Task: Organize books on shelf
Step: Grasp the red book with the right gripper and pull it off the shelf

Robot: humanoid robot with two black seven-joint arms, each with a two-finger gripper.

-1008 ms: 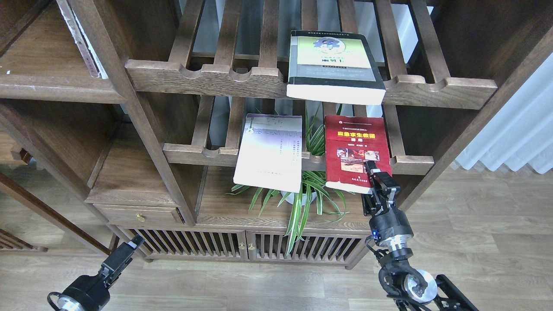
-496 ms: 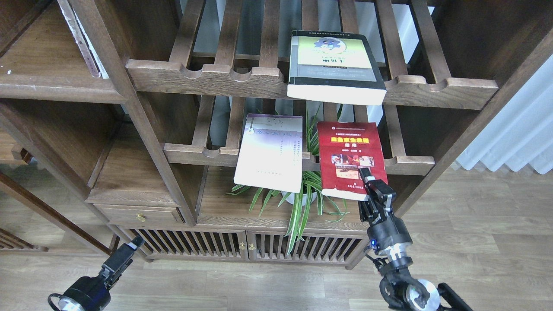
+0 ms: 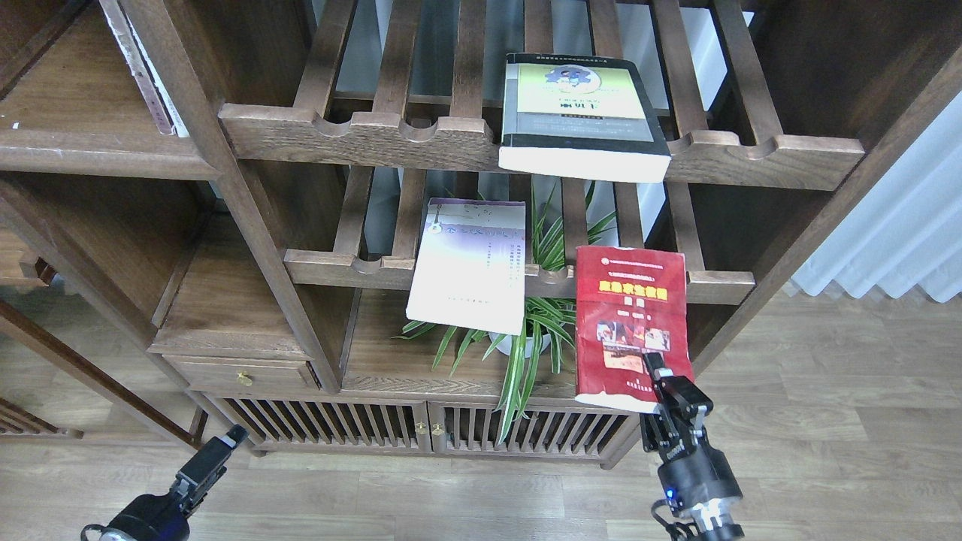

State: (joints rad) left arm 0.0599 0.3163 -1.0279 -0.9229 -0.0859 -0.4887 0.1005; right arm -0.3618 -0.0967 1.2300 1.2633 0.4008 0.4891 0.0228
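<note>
My right gripper is shut on the near lower edge of the red book and holds it in the air, clear of the lower slatted rack. The pale lavender-white book lies on that rack and overhangs its front rail. The thick grey and yellow-green book lies on the upper slatted rack. A solid dark-brown shelf board is at the upper left. My left gripper is low at the bottom left, far from the books; its fingers cannot be told apart.
A spider plant in a white pot stands under the lower rack. A thin book leans at the right end of the solid shelf board. Below are a drawer and a cabinet with slatted doors. A curtain hangs at the right.
My right gripper has pulled the red book off the lower rack, down and toward me. The left arm has barely moved. The other two books have not moved.
</note>
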